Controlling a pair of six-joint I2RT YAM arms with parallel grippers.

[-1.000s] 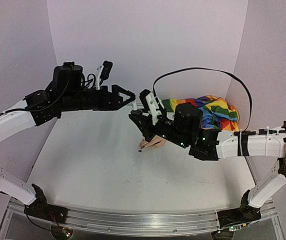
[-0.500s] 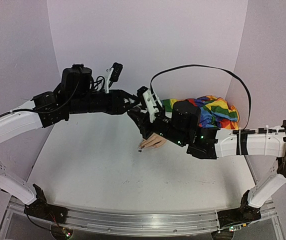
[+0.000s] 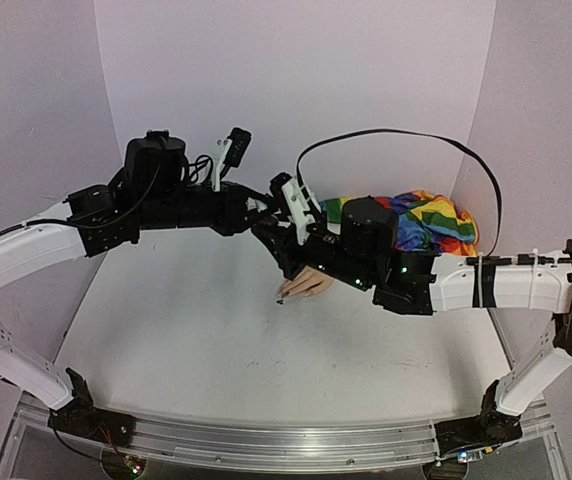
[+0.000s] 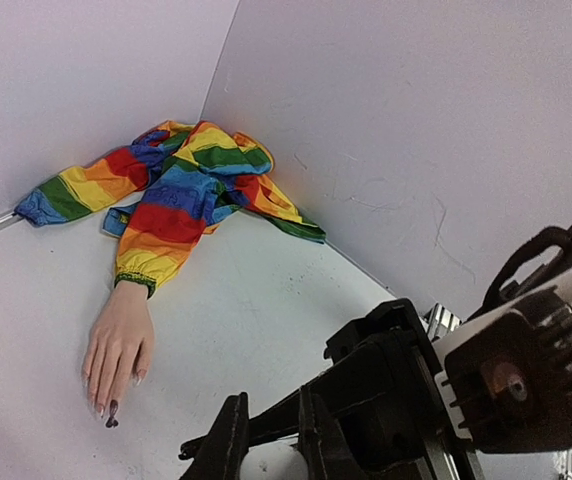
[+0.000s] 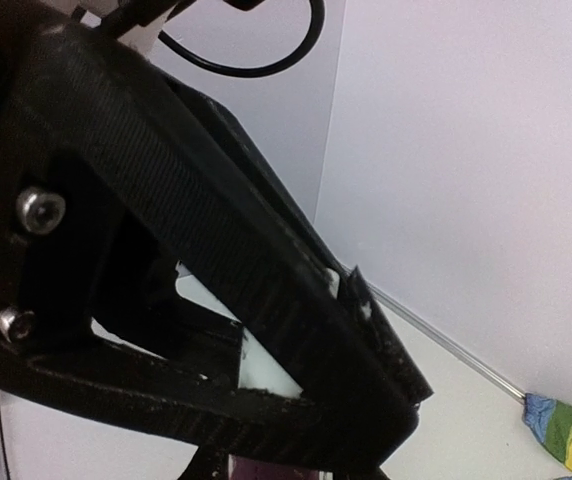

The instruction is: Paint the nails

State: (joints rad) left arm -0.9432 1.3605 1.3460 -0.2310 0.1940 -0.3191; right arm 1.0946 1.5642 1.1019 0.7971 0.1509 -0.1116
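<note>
Hand (image 4: 118, 340): lay palm down on the desk (image 3: 196, 340), right of centre, fingertips toward the near left, wrist toward the far right.

Nails (image 4: 98, 407): sat at those fingertips, low against the desk; all pale but one dark nail (image 4: 112, 421) at the near-left end of the hand; touched by neither pincer.

Sleeve (image 4: 171, 195): rainbow-striped; covered the wrist and ran to the far right corner, bunched there against the walls (image 3: 296, 80).

Left pincer (image 3: 258, 208): extended from the left, held above the desk, just far-left of the hand; met the right pincer (image 3: 276, 238) tip to tip and overlapped it in the top view. How far open, and whether loaded: could not be told.

Right pincer: extended from the right, above the hand and sleeve cuff. Hidden in its own wrist view behind a black frame close to the lens; spread and load likewise could not be told.
</note>
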